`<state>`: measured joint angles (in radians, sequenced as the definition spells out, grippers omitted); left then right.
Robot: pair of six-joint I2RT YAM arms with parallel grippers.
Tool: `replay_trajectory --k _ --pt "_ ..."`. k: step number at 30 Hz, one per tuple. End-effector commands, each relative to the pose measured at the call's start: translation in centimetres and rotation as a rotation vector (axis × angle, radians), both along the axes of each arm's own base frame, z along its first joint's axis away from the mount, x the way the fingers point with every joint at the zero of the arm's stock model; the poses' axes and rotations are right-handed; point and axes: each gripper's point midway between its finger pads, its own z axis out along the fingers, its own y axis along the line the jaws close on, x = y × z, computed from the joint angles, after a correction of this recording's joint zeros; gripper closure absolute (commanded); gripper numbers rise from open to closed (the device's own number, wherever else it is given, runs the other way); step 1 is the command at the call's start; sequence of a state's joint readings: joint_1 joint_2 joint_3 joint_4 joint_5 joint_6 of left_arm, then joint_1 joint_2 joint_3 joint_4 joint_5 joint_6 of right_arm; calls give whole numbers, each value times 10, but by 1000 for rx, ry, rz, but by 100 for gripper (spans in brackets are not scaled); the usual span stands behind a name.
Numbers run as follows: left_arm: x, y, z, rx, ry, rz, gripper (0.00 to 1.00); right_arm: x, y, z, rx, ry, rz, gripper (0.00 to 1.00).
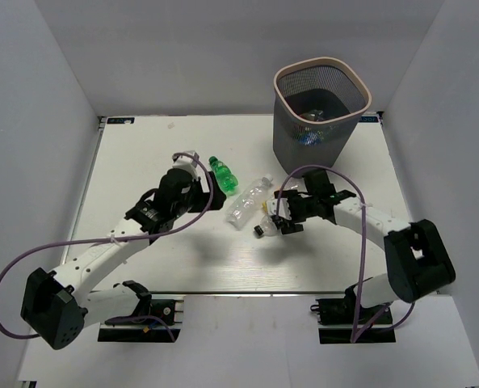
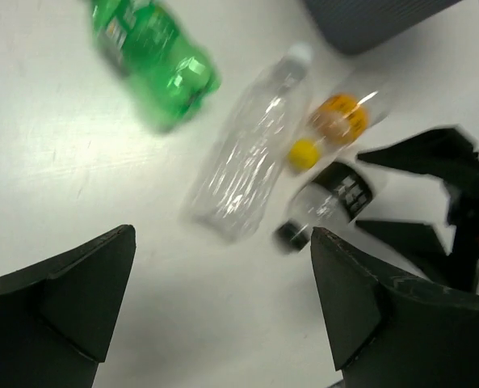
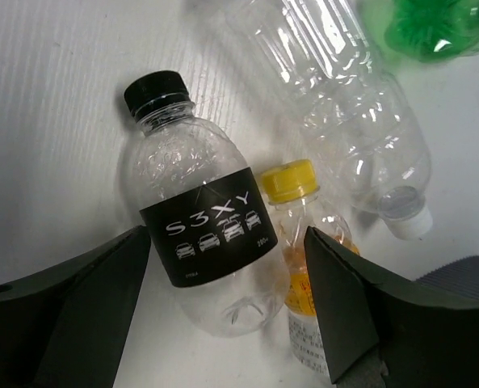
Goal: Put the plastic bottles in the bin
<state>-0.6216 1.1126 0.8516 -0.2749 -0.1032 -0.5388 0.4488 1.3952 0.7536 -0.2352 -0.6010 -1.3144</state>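
Several plastic bottles lie mid-table: a green bottle [image 1: 222, 175], a long clear bottle [image 1: 249, 200], a yellow-capped bottle [image 1: 270, 212] and a black-labelled, black-capped bottle [image 1: 263, 229]. My right gripper [image 1: 281, 220] is open. In the right wrist view [image 3: 227, 307] its jaws stand either side of the base of the black-labelled bottle [image 3: 207, 234], with the yellow-capped bottle [image 3: 304, 242] beside it. My left gripper [image 1: 200, 194] is open and empty [image 2: 223, 299], above bare table short of the clear bottle [image 2: 251, 153]. The bin [image 1: 296, 137] stands at the far right.
Some bottles lie inside the bin [image 1: 313, 121]. The green bottle [image 2: 154, 61] is to the upper left in the left wrist view. The right gripper's black fingers [image 2: 441, 194] show at its right edge. White walls enclose the table on three sides.
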Motion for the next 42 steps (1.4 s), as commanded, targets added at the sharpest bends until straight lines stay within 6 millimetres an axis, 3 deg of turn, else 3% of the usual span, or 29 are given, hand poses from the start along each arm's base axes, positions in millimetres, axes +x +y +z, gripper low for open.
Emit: replay_trajectory --k 1,2,7,14,15,16,18,19,25,28,31,32,36,39,42 --pt "-8 9 -2 -30 26 62 1 9 6 -3 -54 -26 49 19" --pt "-8 12 -6 -20 29 73 1 3 3 -14 -81 19 59 23" --pt "0 13 -4 -8 31 109 1 3 -2 -27 -152 8 109 31" --pt "27 11 -11 -35 51 214 1 -14 -16 -47 -230 98 141 41" --pt "33 7 -9 -39 46 214 1 -18 -17 -49 -238 109 150 41" --pt "42 7 -21 -16 65 235 1 -26 -21 -54 -249 128 157 38" --pt "60 2 -15 -30 60 266 1 -31 -27 -61 -275 139 163 34" --pt "69 -1 -29 0 86 275 1 -37 -30 -66 -285 156 169 33" --pt "102 -10 -20 -47 98 306 1 -47 -35 -70 -293 182 158 20" --pt "115 -9 -20 -51 101 318 1 -49 -35 -70 -287 186 156 21" --pt "125 -13 -20 -55 112 314 1 -50 -34 -69 -273 202 149 35" --pt "125 -15 -25 -54 124 304 1 -47 -32 -65 -265 201 141 48" --pt "133 -16 -33 -42 150 305 1 -55 -22 -39 -193 258 144 75" --pt "134 -17 -41 -23 174 307 1 -57 -3 13 -59 226 155 81" --pt "135 -16 -46 -2 190 317 1 -46 21 87 112 156 138 81"
